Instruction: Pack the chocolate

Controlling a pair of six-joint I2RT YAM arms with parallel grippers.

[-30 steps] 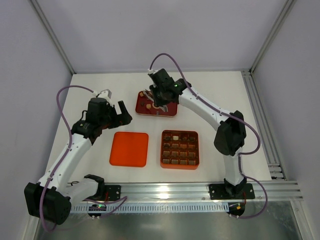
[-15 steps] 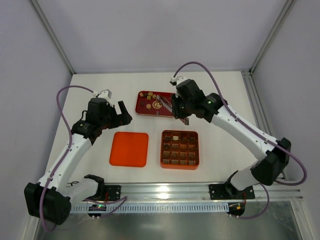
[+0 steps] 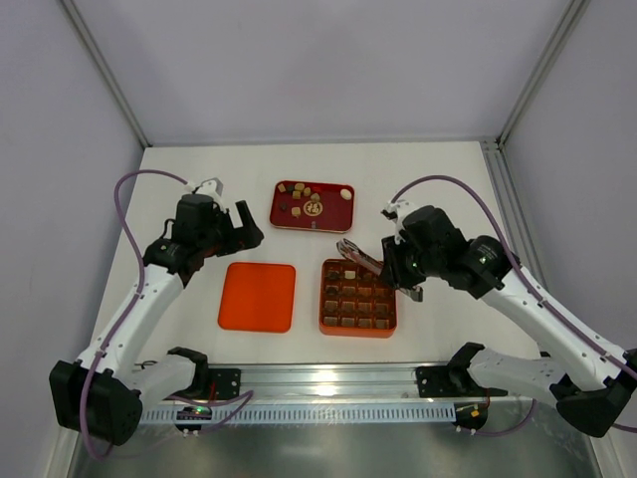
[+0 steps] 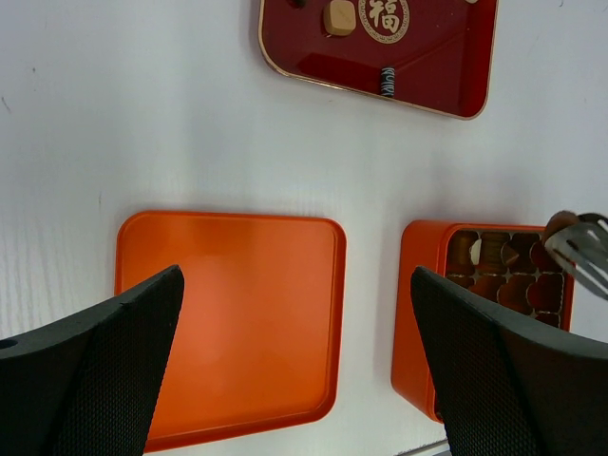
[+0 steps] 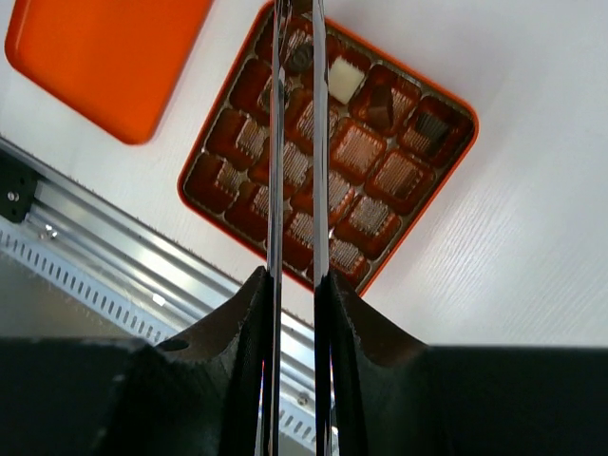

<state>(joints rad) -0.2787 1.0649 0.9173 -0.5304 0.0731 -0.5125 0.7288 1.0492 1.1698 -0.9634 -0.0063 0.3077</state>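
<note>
The chocolate lies in two places: several loose pieces (image 3: 299,194) on the red tray (image 3: 333,221), and pieces (image 5: 356,152) in a few cells of the orange gridded box (image 3: 358,329). My right gripper (image 3: 390,271) is shut on thin metal tweezers (image 5: 276,142). Their tips reach over the box's far-left cells with a small dark piece (image 5: 300,59) between them. My left gripper (image 3: 244,227) is open and empty, hovering above the flat orange lid (image 3: 258,296). In the left wrist view the gripper (image 4: 296,275) spans the lid (image 4: 228,313) and the box wall (image 4: 418,323).
The red tray also shows in the left wrist view (image 4: 437,76), with a tan piece (image 4: 339,16) on it. An aluminium rail (image 3: 348,376) runs along the near edge. White enclosure walls stand at the back and sides.
My right arm has swung from over the red tray toward the near side, carrying the tweezers to the orange box. The left arm has not moved.
</note>
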